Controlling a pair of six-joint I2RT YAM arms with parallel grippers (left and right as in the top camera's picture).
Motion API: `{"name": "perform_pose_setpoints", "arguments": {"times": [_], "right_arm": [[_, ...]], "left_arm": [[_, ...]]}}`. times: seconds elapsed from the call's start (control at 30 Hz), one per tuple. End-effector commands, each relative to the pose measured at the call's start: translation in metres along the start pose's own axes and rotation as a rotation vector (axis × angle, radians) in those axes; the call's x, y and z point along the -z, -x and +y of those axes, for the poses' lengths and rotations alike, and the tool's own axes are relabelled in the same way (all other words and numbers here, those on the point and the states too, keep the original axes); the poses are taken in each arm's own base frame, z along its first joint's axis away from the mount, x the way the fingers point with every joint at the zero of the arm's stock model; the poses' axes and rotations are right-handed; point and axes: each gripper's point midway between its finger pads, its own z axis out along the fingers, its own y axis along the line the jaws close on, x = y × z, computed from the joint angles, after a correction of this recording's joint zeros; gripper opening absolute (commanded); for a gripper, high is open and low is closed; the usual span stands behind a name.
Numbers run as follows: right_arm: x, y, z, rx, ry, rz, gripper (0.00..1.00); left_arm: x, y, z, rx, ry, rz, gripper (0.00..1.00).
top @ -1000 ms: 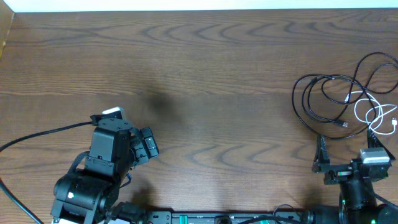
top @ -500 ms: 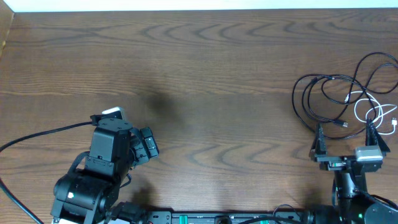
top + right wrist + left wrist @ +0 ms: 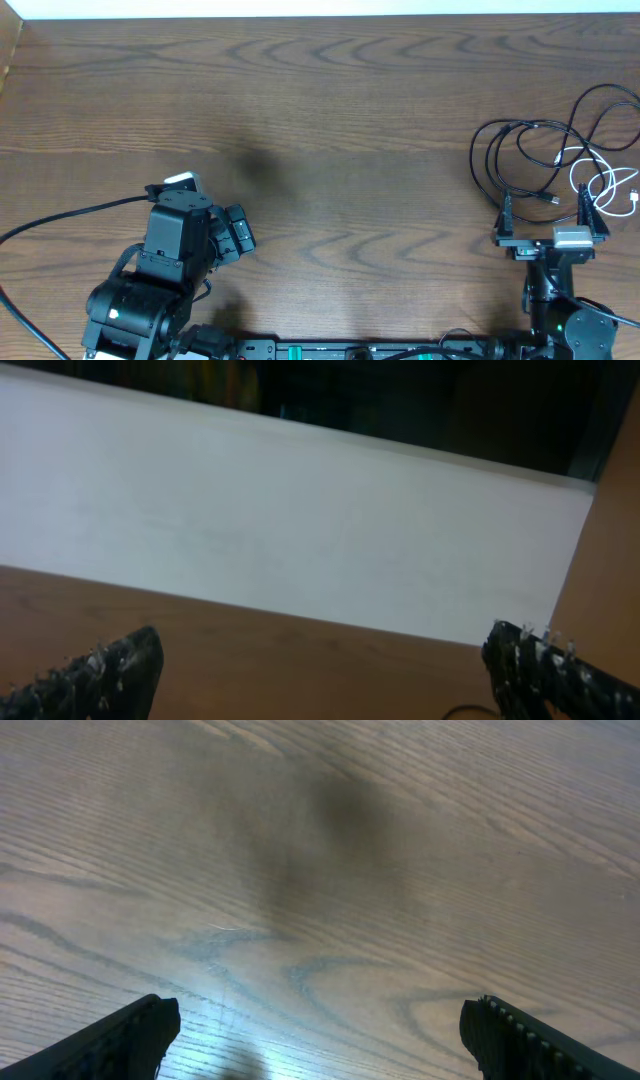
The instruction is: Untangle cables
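The cables lie in a loose tangle at the table's right edge: several black cables [image 3: 474, 158] in overlapping loops, with one white cable [image 3: 606, 184] curled among them. My right gripper [image 3: 548, 213] stands open just in front of the tangle, its fingers [image 3: 505, 212] high above the table. The right wrist view shows that gripper [image 3: 320, 675] wide open facing the white wall beyond a strip of wood, with a sliver of black cable [image 3: 470, 712] at the bottom edge. My left gripper [image 3: 238, 232] rests at the front left, far from the cables, open [image 3: 320, 1040] over bare table.
The wooden table [image 3: 320, 120] stretches between the two arms. A thick black arm cable [image 3: 60, 215] runs off to the left from the left arm. A white wall [image 3: 300, 530] rises beyond the table's far edge.
My right gripper has moved away from the front edge and slightly left, toward the tangle. The left arm and the cables have not moved.
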Motion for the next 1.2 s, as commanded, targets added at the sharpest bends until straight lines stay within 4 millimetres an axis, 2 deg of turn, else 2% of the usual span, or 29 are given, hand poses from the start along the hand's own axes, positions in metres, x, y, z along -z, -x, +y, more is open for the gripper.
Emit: {"name": "perform_pose_setpoints", "arguments": {"times": [0.0,0.13,0.37,0.57,1.17], "right_arm": [[-0.001,-0.019,0.001,0.023,-0.007,0.022,0.99],[-0.002,-0.039,-0.001,0.023,-0.039,0.015,0.99],[-0.001,-0.063,0.000,0.020,-0.035,0.116,0.99],[0.008,-0.105,0.009,0.005,0.005,0.290,0.99],[0.008,-0.105,0.010,-0.004,0.006,0.292,0.99]], "left_arm": [[-0.002,-0.002,0.001,0.006,0.007,0.007,0.95],[-0.002,-0.002,0.001,0.006,0.007,0.007,0.95],[-0.002,-0.002,0.001,0.006,0.006,0.008,0.95],[-0.002,-0.002,0.001,0.006,0.006,0.008,0.95],[-0.002,-0.002,0.001,0.006,0.006,0.008,0.95]]}}
